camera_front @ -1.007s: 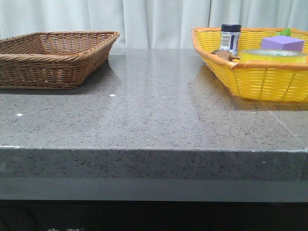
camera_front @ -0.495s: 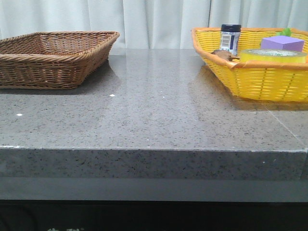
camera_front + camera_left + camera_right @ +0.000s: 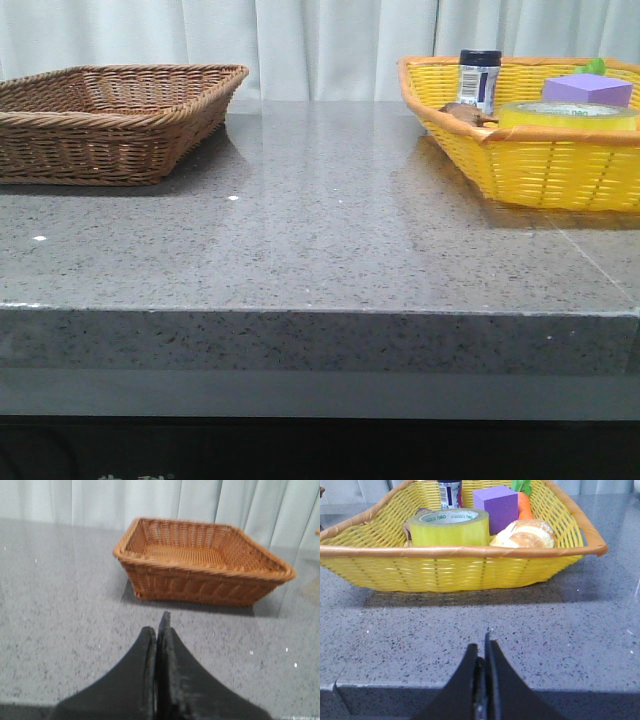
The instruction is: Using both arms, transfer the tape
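Note:
The yellow tape roll (image 3: 567,116) lies flat in the yellow basket (image 3: 540,170) at the table's right; in the right wrist view the tape (image 3: 450,527) shows its white core with green lettering. My right gripper (image 3: 481,647) is shut and empty, low at the table's front edge, well short of the basket. My left gripper (image 3: 158,628) is shut and empty over the table, short of the brown wicker basket (image 3: 200,565). Neither arm shows in the front view.
The yellow basket (image 3: 470,572) also holds a purple block (image 3: 495,505), a dark-capped jar (image 3: 479,80), a bread roll (image 3: 525,534) and a carrot (image 3: 524,502). The brown basket (image 3: 100,120) stands at the back left with nothing in it. A white curtain hangs behind.

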